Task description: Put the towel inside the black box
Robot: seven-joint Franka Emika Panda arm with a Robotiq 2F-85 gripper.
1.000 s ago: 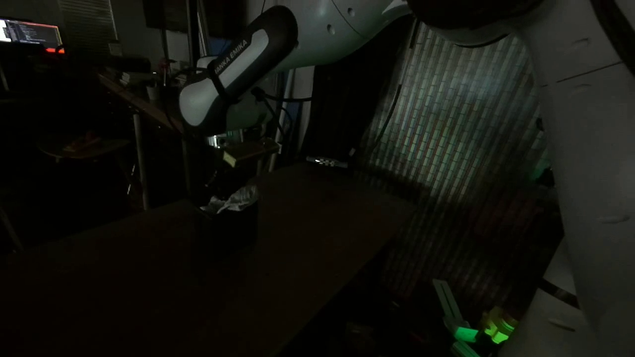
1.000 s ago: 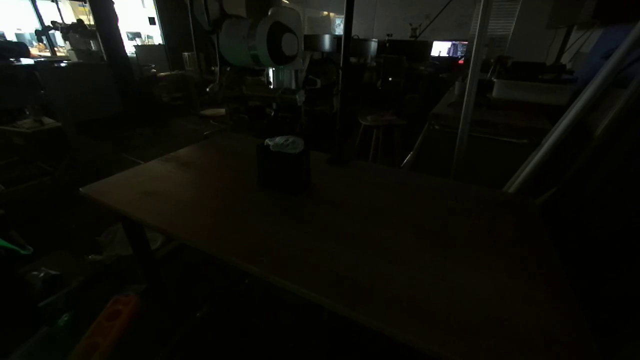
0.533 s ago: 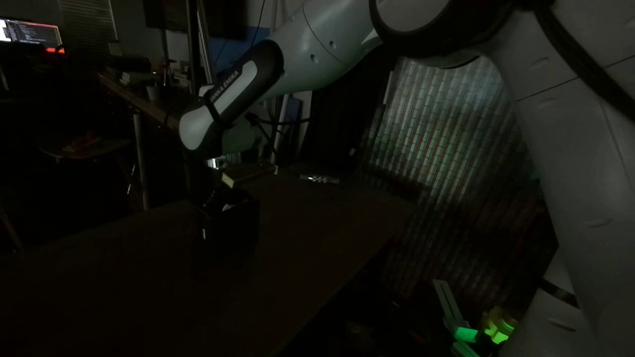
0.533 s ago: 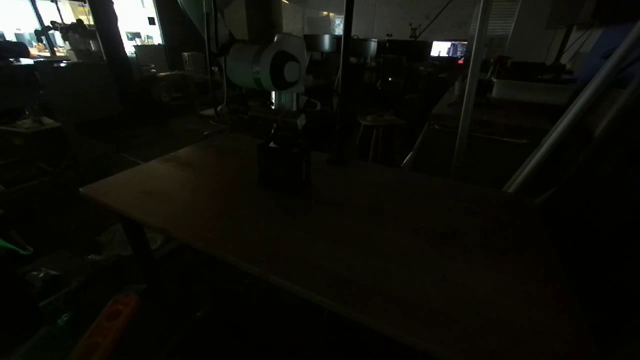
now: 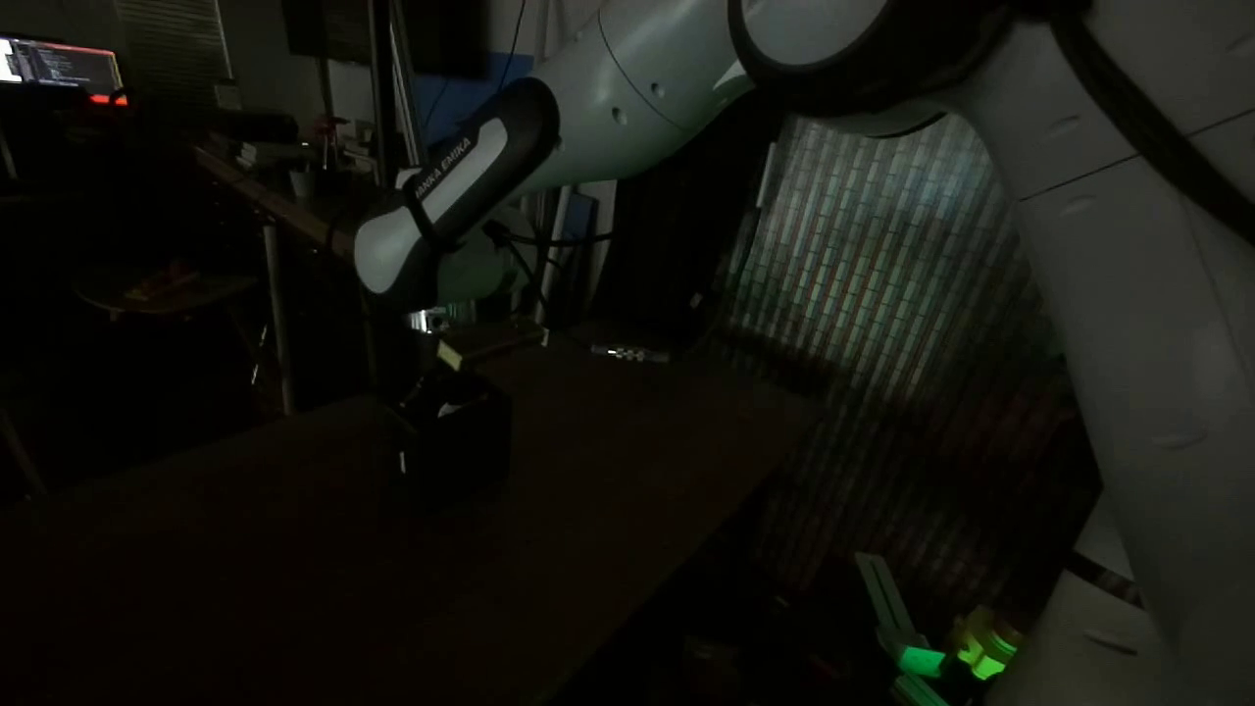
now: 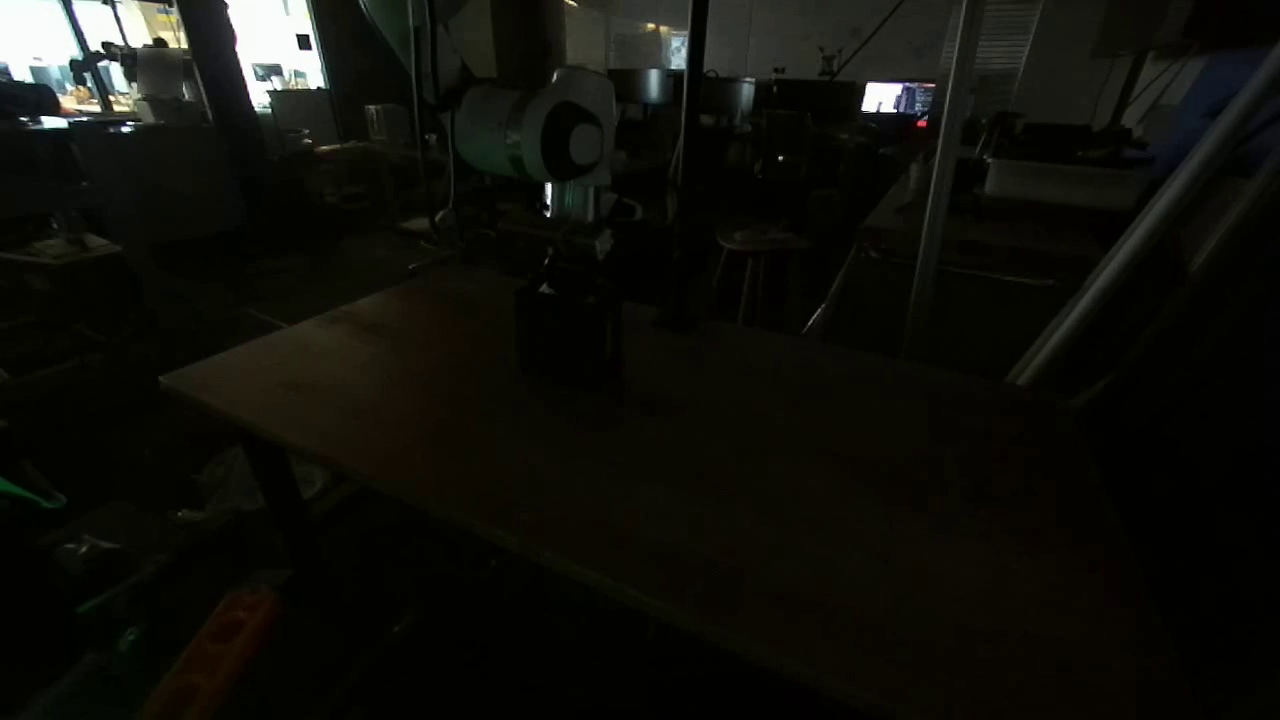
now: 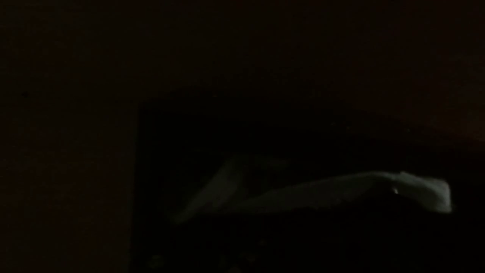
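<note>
The black box [image 5: 459, 459] stands upright on the table, and it also shows in an exterior view [image 6: 568, 338]. My gripper [image 5: 446, 388] points down at the box's open top, its fingers at or inside the opening. It also shows in an exterior view [image 6: 572, 270]. The pale towel [image 7: 310, 193] lies as folded strips within the dark box outline in the wrist view. Only a small white bit of the towel [image 5: 451, 407] shows at the box mouth in both exterior views [image 6: 546, 289]. The fingers are lost in darkness, so their opening is unclear.
The room is very dark. The brown table [image 6: 400, 430] carries the box near its far edge. A dark upright pole [image 6: 690, 180] stands just behind it. A grey metal piece with bright spots [image 5: 630, 353] is at the table's back end. A stool [image 6: 760, 242] stands beyond.
Over the first half second, my gripper came down onto the box, and the towel that bulged above the rim sank mostly out of sight. Since then almost nothing has moved.
</note>
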